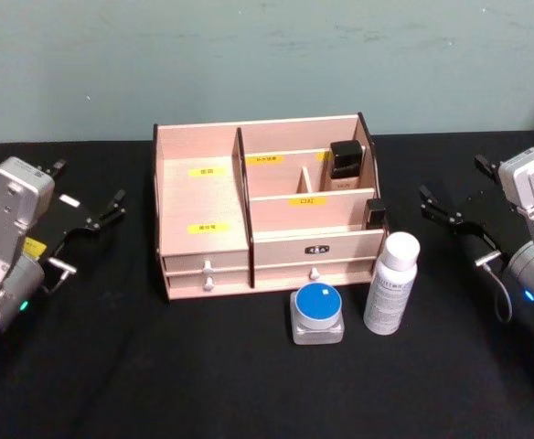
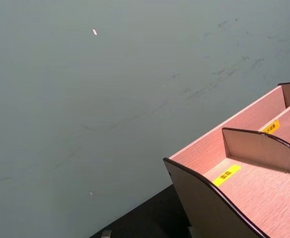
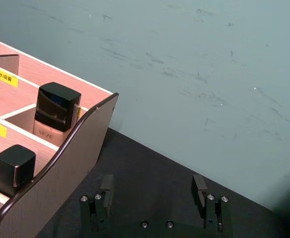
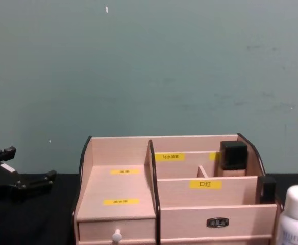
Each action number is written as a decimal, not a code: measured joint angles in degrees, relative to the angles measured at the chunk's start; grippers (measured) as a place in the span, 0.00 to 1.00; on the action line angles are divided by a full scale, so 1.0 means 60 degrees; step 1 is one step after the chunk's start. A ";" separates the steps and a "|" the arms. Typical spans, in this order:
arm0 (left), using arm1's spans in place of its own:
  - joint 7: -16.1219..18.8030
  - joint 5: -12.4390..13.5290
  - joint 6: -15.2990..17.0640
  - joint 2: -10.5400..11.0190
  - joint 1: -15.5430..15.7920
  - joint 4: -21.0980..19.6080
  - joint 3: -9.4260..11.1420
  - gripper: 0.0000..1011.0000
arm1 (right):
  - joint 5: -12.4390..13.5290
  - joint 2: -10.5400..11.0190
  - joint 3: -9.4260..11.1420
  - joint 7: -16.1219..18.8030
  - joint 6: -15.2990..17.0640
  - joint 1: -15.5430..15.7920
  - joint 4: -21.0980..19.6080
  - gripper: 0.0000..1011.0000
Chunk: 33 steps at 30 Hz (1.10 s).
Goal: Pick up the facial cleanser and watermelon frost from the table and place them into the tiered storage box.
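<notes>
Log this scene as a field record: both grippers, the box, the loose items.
tiered storage box: middle of table, two dark-capped bottles in right compartments
left gripper: open, empty, left of the box
right gripper: open, empty, right of the box
white bottle: upright on table, before box's front right corner
blue-lidded jar: on table, left of the white bottle
stowed: neither yet

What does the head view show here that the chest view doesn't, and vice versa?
Head, not chest: the blue-lidded jar on the black table before the tiered storage box, the full body of the white bottle beside it, and a plain look at the right gripper, jaws open, right of the box. Chest, not head: the wall's upper stretch with a white fleck. Both: the box, two black-capped bottles in its right compartments, the white bottle's cap, and the left gripper, jaws open, left of the box.
</notes>
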State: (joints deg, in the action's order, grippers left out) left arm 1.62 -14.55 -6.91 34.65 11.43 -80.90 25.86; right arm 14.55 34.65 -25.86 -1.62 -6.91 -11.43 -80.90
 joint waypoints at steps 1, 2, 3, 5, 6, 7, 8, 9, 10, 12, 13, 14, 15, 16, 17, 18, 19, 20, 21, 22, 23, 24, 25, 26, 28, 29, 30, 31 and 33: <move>0.0000 0.0001 0.0000 0.0000 0.0000 0.0000 0.0001 0.99 | 0.0001 0.0000 0.0000 0.0000 0.0000 0.0000 0.0000 0.99; 0.0000 0.0001 0.0000 0.0000 0.0000 0.0000 0.0000 0.99 | 0.0001 0.0000 0.0000 0.0000 -0.0001 0.0000 0.0000 0.99; 0.0000 0.0000 0.0000 -0.0001 0.0000 0.0000 0.0000 0.99 | 0.0001 0.0000 0.0000 0.0000 0.0000 0.0000 0.0000 0.99; 0.0000 0.0001 0.0000 0.0000 0.0000 0.0000 0.0000 0.99 | 0.0000 0.0000 0.0000 0.0000 0.0000 0.0000 0.0001 0.99; 0.0000 0.0000 0.0000 0.0000 0.0000 0.0000 0.0000 0.99 | 0.0000 0.0000 0.0000 0.0000 0.0000 0.0000 0.0000 0.99; 0.0000 0.0001 0.0000 0.0000 0.0000 0.0000 0.0000 0.99 | 0.0000 -0.0001 0.0001 0.0000 0.0000 0.0000 0.0000 0.99; 0.0000 0.0001 0.0000 -0.0001 0.0000 0.0000 0.0000 0.99 | 0.0001 -0.0001 0.0000 0.0000 0.0000 0.0000 0.0001 0.99; 0.0000 0.0000 0.0000 -0.0001 0.0000 0.0000 0.0000 0.99 | 0.0000 0.0000 0.0000 0.0000 0.0000 0.0000 0.0000 0.99; 0.0000 0.0000 0.0000 0.0000 0.0000 0.0000 0.0000 0.99 | 0.0000 0.0000 0.0001 0.0000 0.0000 0.0000 0.0000 0.99; 0.0000 0.0001 0.0000 0.0000 0.0001 0.0000 0.0000 0.99 | 0.0001 0.0000 0.0001 0.0000 0.0001 0.0000 0.0000 0.99; 0.0000 0.0000 0.0000 0.0000 0.0000 0.0000 0.0001 0.99 | 0.0000 0.0000 0.0001 0.0000 0.0000 0.0000 0.0000 0.99; 0.0000 0.0000 0.0000 0.0000 0.0000 0.0000 0.0000 0.99 | 0.0001 0.0000 0.0000 0.0000 0.0000 0.0000 0.0000 0.99; 0.0000 0.0001 0.0000 -0.0001 0.0000 0.0000 0.0001 0.99 | 0.0000 0.0000 0.0000 0.0000 0.0000 0.0000 0.0000 0.99; 0.0000 0.0000 0.0000 -0.0001 0.0000 0.0000 0.0001 0.99 | 0.0000 0.0000 0.0000 0.0000 0.0000 0.0000 0.0000 0.99; 0.0000 0.0000 0.0000 -0.0001 0.0000 0.0000 0.0001 0.99 | 0.0000 0.0000 0.0001 0.0000 0.0000 0.0000 0.0000 0.99; 0.0000 0.0000 0.0000 -0.0001 0.0000 0.0000 0.0000 0.99 | 0.0001 0.0000 0.0000 0.0000 0.0000 0.0000 0.0000 0.99; 0.0000 0.0000 0.0000 0.0000 0.0000 0.0000 0.0000 0.99 | 0.0000 0.0000 0.0000 0.0000 0.0001 0.0000 0.0000 0.99; 0.0000 0.0001 0.0000 0.0000 0.0000 0.0000 0.0000 0.99 | 0.0001 0.0000 0.0001 0.0000 0.0000 0.0000 0.0000 0.99; 0.0000 0.0000 0.0000 0.0000 0.0000 0.0000 0.0000 0.99 | 0.0001 0.0000 0.0001 0.0000 0.0000 0.0000 0.0000 0.99; 0.0000 0.0000 0.0000 0.0000 0.0000 0.0000 0.0000 0.99 | 0.0000 0.0000 0.0001 0.0000 0.0000 0.0000 0.0000 0.99; 0.0000 0.0000 0.0000 0.0000 0.0000 0.0000 0.0000 0.99 | 0.0000 0.0000 0.0000 0.0000 0.0000 0.0000 0.0000 0.99; 0.0000 0.0001 0.0000 0.0000 0.0000 0.0000 0.0000 0.99 | 0.0001 0.0000 0.0000 0.0000 0.0000 -0.0001 0.0000 0.99; 0.0000 0.0000 0.0000 0.0000 0.0000 0.0000 0.0000 0.99 | 0.0000 0.0000 0.0001 0.0000 0.0000 0.0000 0.0000 0.99; 0.0000 0.0000 0.0000 0.0000 0.0000 0.0000 0.0001 0.99 | 0.0001 0.0000 0.0000 0.0000 0.0000 0.0000 0.0000 0.99; 0.0000 0.0001 0.0000 0.0000 0.0000 0.0000 0.0001 0.99 | 0.0001 0.0000 0.0000 0.0000 0.0000 0.0000 0.0000 0.99; 0.0000 0.0000 0.0000 0.0000 0.0000 0.0000 0.0000 0.99 | 0.0001 0.0000 0.0001 0.0000 0.0000 0.0000 0.0000 0.99; 0.0000 0.0000 0.0000 0.0000 0.0000 0.0000 0.0000 0.99 | 0.0001 0.0001 0.0000 0.0000 0.0000 0.0000 0.0001 0.99; 0.0000 0.0000 0.0000 0.0000 0.0000 0.0000 0.0000 0.99 | 0.0000 0.0000 0.0000 0.0000 0.0000 0.0000 0.0000 0.99; 0.0000 0.0000 0.0000 -0.0001 0.0000 0.0000 0.0000 0.99 | 0.0000 0.0000 0.0000 0.0000 0.0000 0.0000 0.0000 0.99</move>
State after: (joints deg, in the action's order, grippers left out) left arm 1.62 -14.55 -6.91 34.64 11.43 -80.90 25.86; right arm 14.55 34.65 -25.86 -1.62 -6.91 -11.43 -80.90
